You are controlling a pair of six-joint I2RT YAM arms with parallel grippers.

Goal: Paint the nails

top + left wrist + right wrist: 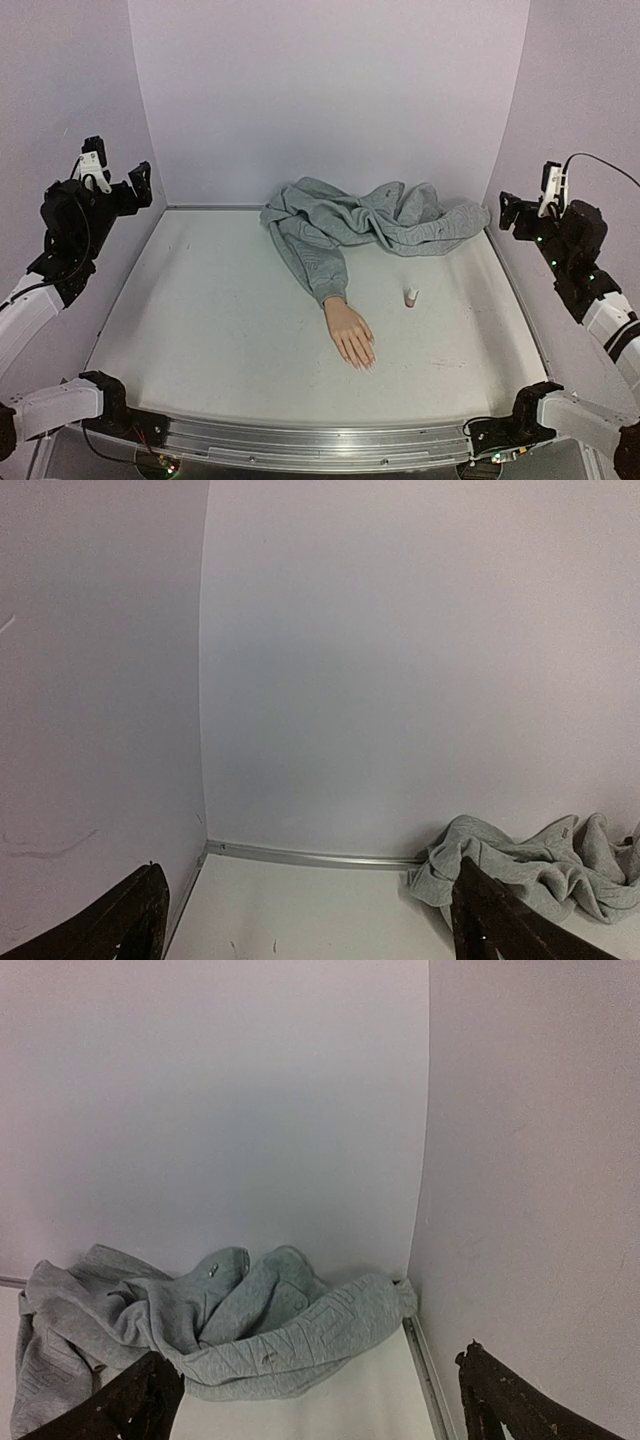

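Hovering high, left hand (118, 162) and right hand (527, 195) gape (widely).

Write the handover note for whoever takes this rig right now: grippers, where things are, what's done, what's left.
Left gripper: open, empty, raised near the left wall.
Right gripper: open, empty, raised near the right wall.
Things: the mannequin hand lies flat mid-table, fingers pointing toward the front edge, in the sleeve of the grey sweatshirt. The nails are too small to judge for paint. The small whitish bottle stands upright to the right of the hand, apart from it.
Done: nothing visible; neither arm is near the bottle.
Left: pick up and open the bottle, then paint the nails.
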